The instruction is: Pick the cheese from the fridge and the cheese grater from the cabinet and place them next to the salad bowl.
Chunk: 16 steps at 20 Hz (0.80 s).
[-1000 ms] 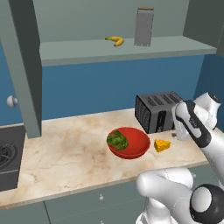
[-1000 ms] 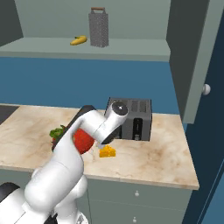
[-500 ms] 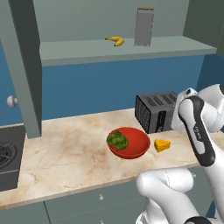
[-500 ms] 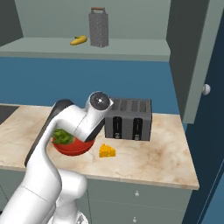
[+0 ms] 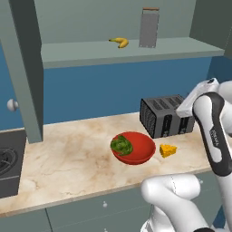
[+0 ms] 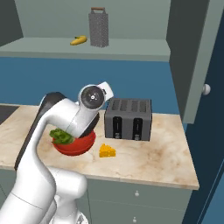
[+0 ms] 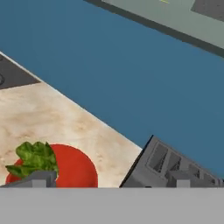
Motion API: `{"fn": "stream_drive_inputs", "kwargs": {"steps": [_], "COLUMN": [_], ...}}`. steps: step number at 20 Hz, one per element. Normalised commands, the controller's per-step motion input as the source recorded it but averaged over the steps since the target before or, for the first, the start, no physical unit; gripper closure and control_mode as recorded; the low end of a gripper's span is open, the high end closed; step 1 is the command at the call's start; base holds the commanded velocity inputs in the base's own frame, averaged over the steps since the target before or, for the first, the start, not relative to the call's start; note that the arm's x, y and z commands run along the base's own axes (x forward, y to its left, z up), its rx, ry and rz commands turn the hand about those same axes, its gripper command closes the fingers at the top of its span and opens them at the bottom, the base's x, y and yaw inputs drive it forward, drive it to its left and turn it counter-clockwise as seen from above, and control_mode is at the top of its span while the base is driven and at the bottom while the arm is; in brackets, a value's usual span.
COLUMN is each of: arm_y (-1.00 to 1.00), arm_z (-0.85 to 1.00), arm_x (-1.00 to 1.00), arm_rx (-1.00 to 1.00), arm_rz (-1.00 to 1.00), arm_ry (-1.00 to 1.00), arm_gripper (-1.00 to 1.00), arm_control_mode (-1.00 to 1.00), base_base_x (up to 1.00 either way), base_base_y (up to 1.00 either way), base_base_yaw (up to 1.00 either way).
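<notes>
The cheese (image 5: 168, 150) (image 6: 106, 151), a small yellow-orange wedge, lies on the counter just right of the red salad bowl (image 5: 138, 152) (image 6: 81, 144) (image 7: 74, 168), which holds green leaves. The grey cheese grater (image 5: 148, 28) (image 6: 99, 27) stands upright on the shelf of the open cabinet (image 5: 136, 50) (image 6: 87, 47). My gripper (image 7: 110, 180) is open and empty, its fingertips (image 7: 39, 179) wide apart. It hangs above the counter between bowl and toaster and looks toward the blue back wall. My arm (image 5: 210, 131) (image 6: 65, 118) rises in front of the toaster.
A dark toaster (image 5: 165, 117) (image 6: 129, 118) (image 7: 175, 168) stands behind the cheese. A banana (image 5: 118, 42) (image 6: 78, 40) lies on the shelf left of the grater. The cabinet door (image 5: 25, 68) (image 6: 192, 57) hangs open. A stove (image 5: 7, 167) sits at the counter's left end.
My hand has risen from beside the cheese to above toaster height, and the arm has folded upward. The gripper stays open. The cheese, bowl and grater have not moved.
</notes>
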Motion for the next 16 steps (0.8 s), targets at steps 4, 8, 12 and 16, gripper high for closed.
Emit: {"fn": "stream_drive_inputs", "kwargs": {"steps": [4,8,12,16], "arm_y": [0.0,0.0,0.0,0.0], "arm_z": [0.89,0.75,0.61,0.34], "arm_x": [-0.01,0.0,0.01,0.05], "arm_rx": [0.22,0.17,0.12,0.03], "arm_rz": [-0.15,-0.08,-0.09,-0.06], "arm_ry": [0.0,0.0,0.05,0.13], "arm_gripper": [-1.0,-1.0,-1.0,-1.0], "arm_control_mode": [-1.0,-1.0,-1.0,-1.0], "base_base_x": [0.0,0.0,0.0,0.0], "base_base_y": [0.0,0.0,0.0,0.0], "base_base_yaw": [0.0,0.0,0.0,0.0]}}
